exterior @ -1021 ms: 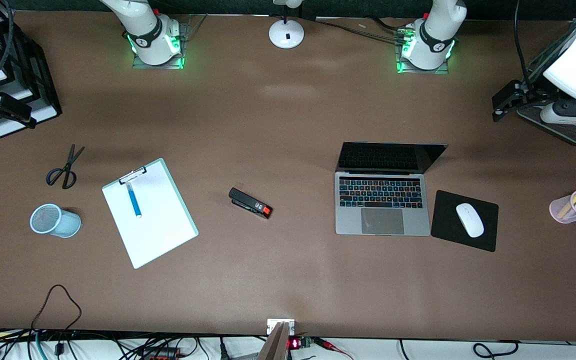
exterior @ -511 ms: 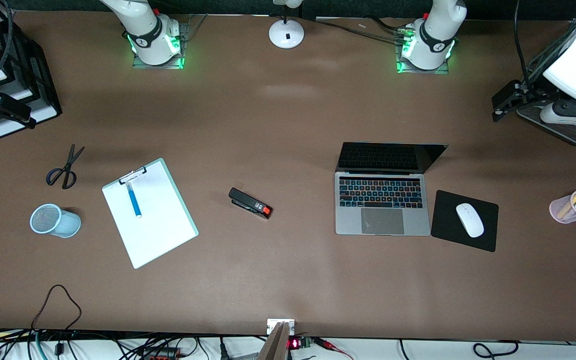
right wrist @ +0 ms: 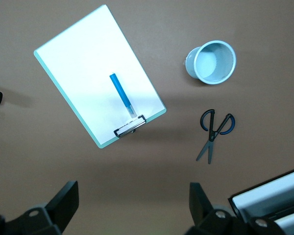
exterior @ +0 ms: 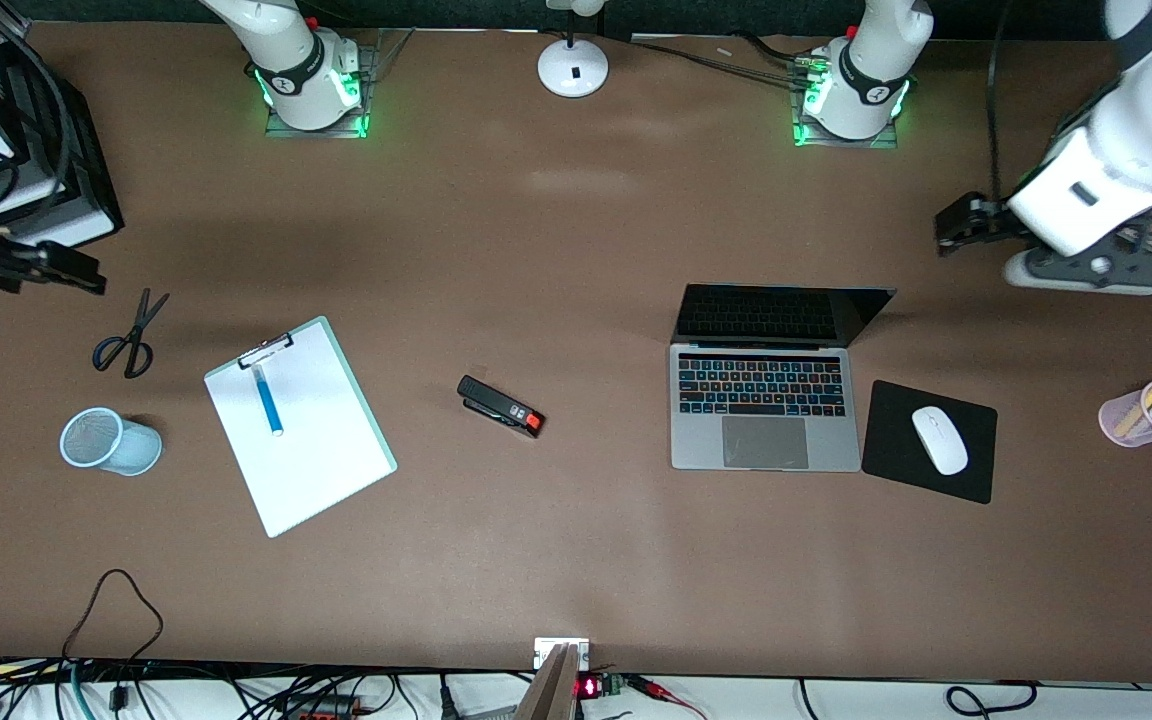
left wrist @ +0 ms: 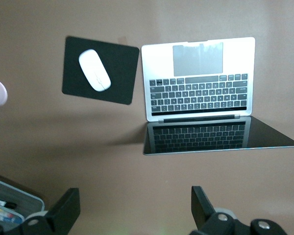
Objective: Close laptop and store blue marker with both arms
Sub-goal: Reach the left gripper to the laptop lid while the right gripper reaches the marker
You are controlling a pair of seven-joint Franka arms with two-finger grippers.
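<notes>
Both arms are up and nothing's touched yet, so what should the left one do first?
Probably bring the left claw down toward the top edge of the laptop lid. The lid stands open, the claw is open and empty above the bare table, and the marker lies on the clipboard at the right arm's end.

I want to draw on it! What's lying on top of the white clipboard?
A blue marker lies on the white clipboard, one end by the metal clip. Whatever is under the clipboard is covered.

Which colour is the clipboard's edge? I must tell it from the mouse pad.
Mint green around the white clipboard, clearest in the right wrist view.
</notes>
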